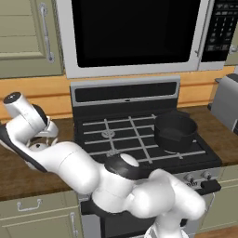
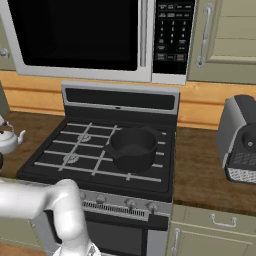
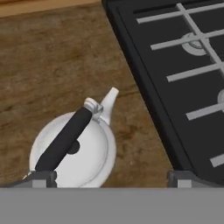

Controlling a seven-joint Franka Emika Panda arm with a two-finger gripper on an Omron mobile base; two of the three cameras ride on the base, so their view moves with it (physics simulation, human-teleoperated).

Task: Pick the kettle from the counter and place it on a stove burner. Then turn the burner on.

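Observation:
The white-silver kettle [image 3: 76, 151] stands upright on the dark wood counter [image 3: 52, 57], left of the black stove [image 3: 175, 78]. Its dark arched handle [image 3: 63, 140] runs diagonally across the lid, and its spout [image 3: 109, 99] points toward the stove's edge. My gripper [image 3: 111, 179] hovers above it, open, with nothing between the fingers. The left fingertip [image 3: 41, 177] is over the kettle's near side and the right fingertip [image 3: 181, 177] over the stove's rim. The kettle [image 2: 7, 140] also peeks in at the left edge of the right base view. In the left base view my arm bends left over the counter [image 1: 18, 172].
A black pot [image 1: 175, 132] [image 2: 132, 147] sits on the stove's right burners; the left burners [image 1: 108, 134] [image 2: 82, 137] are bare. Knobs [image 2: 130, 203] line the stove's front. A grey appliance [image 2: 240, 140] stands on the right counter, and a microwave [image 1: 135, 32] hangs above.

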